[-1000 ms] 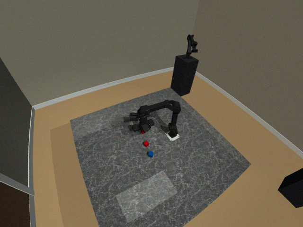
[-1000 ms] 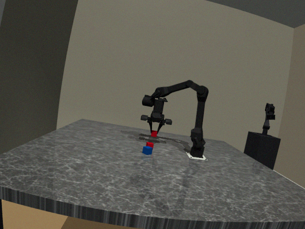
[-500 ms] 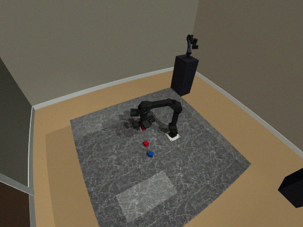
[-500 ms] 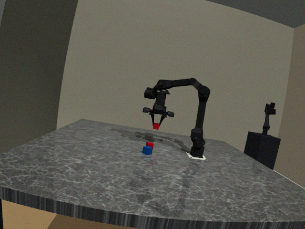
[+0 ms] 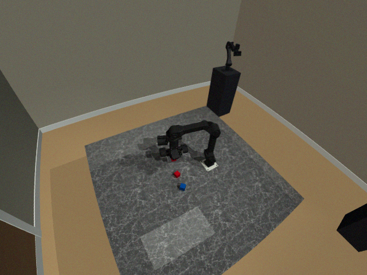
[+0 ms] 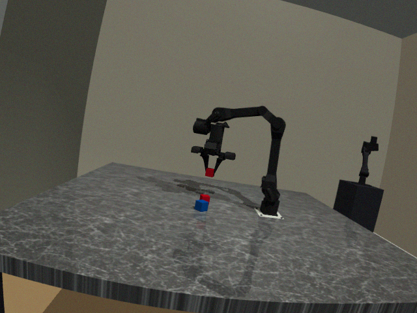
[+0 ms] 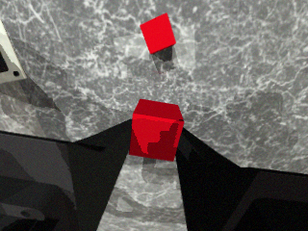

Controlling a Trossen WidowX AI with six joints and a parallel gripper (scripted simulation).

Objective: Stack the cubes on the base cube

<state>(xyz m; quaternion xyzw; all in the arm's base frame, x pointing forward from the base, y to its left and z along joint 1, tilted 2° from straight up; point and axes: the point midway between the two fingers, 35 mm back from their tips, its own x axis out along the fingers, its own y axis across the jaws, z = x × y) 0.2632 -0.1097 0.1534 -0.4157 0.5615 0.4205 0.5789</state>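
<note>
My gripper [image 6: 210,171] [image 7: 155,128] points down, shut on a red cube [image 5: 173,160] [image 6: 209,173] [image 7: 154,137] and holding it well above the table. In the top view the gripper body partly hides this cube. A second red cube [image 5: 176,173] [image 6: 204,196] [image 7: 158,34] rests on the table. A blue cube [image 5: 182,187] [image 6: 201,205] also rests on the table, close to the second red cube and in front of it in the exterior view, hiding part of it. The blue cube is not in the wrist view. Nothing rests on either table cube.
The arm's base stands on a white plate [image 5: 210,168] [image 6: 279,216] to the right of the cubes, its corner at the wrist view's left edge. All stand on a grey marbled table [image 5: 252,192] [image 6: 117,235]. A dark pedestal [image 5: 222,90] [image 6: 358,202] with another small arm stands beyond the table.
</note>
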